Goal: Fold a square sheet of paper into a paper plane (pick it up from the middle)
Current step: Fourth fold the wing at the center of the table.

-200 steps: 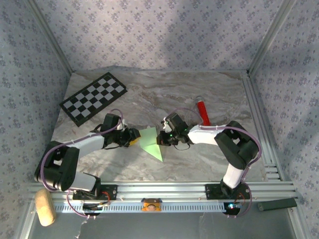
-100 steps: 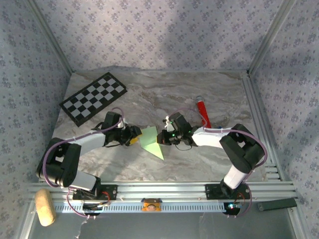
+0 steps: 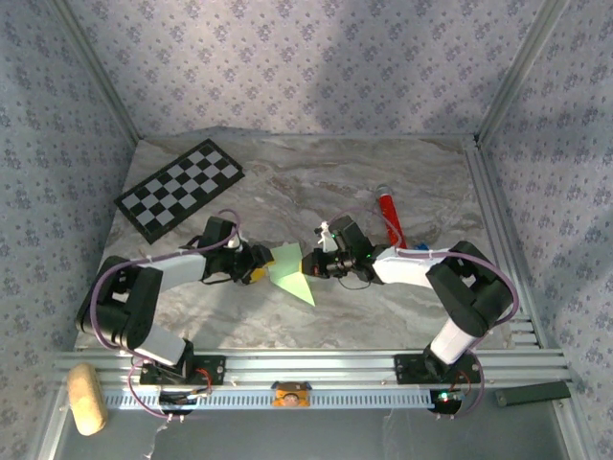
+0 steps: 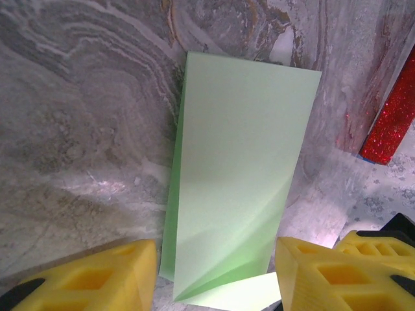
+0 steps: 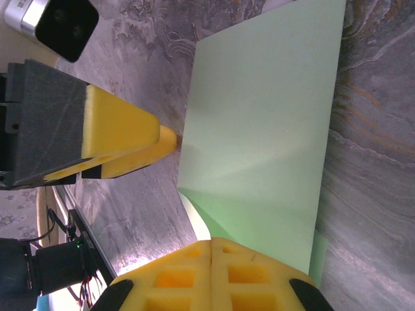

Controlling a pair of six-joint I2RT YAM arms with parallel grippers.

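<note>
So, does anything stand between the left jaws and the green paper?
Nothing visible does. The folded green paper lies on the bare marble tabletop, with its near end between the open left jaws. The red glitter tube lies off to one side, clear of it.

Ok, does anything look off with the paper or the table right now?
The folded green paper looks uneven: in the left wrist view a sliver of the under layer pokes out along its left edge, and another layer sticks out at the near end. No tear seen.

My right gripper (image 3: 308, 265) crowds my left gripper (image 3: 262, 268) across the paper (image 4: 233, 168); the tube (image 4: 389, 123) lies ahead-right of the left, bare table (image 4: 84, 116) ahead-left.
</note>
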